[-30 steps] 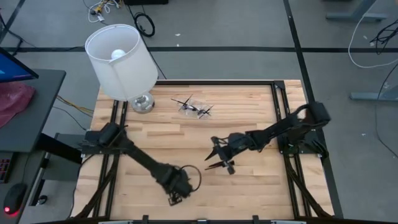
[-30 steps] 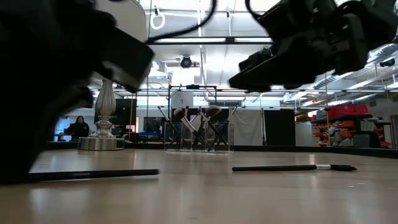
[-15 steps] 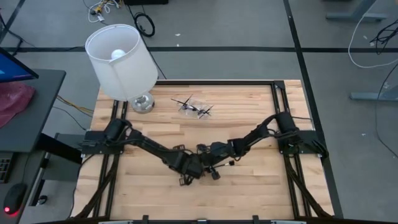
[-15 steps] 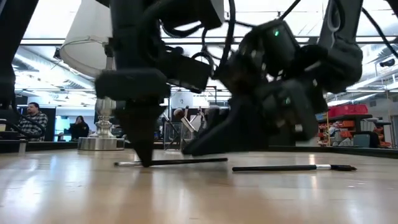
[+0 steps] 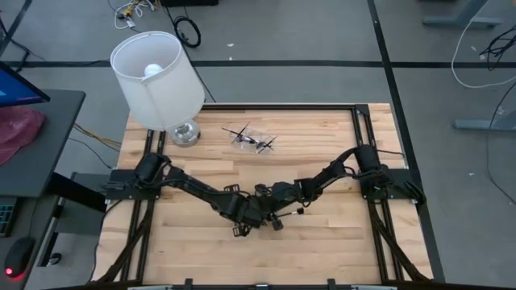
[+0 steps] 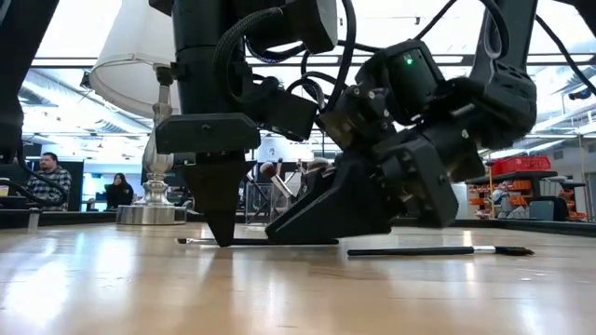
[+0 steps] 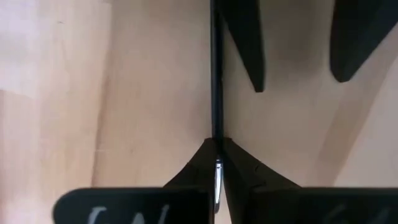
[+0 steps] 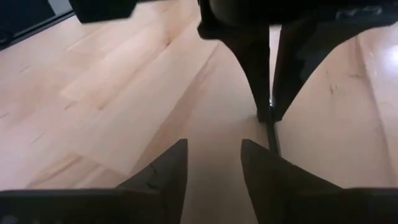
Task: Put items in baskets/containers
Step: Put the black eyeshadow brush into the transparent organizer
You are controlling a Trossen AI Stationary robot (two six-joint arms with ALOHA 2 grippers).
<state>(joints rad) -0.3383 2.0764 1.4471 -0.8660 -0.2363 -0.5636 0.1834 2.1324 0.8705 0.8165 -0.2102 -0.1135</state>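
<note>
Left gripper (image 7: 217,149) fingers pinched tight on a thin dark brush (image 7: 216,74), tips down at the wood; in the left wrist view the handle runs straight up the frame from between the fingertips. Low view: left gripper (image 6: 222,234) points straight down, centre-left of frame, tip on the held brush (image 6: 270,242), which lies flat on the table (image 6: 298,288).

Right gripper (image 8: 211,158) fingers spread apart, nothing between them. It sits low and tilted just beside the left one; in the right wrist view the left gripper's fingers (image 8: 258,74) hang right ahead of it, upper centre-right. Low view: right gripper (image 6: 321,219) angles down toward the same brush from the right of frame.

High view: both grippers meet at lower centre of the table (image 5: 339,242), left (image 5: 244,227), right (image 5: 272,219).

Second brush (image 6: 438,250) lies loose on the wood, right of centre in the low view, apart from both grippers.

Clear container (image 5: 252,140) holding several brushes is at upper centre of the high view, near the table's top edge, well apart from the grippers. Lamp (image 5: 157,80) at upper left.
</note>
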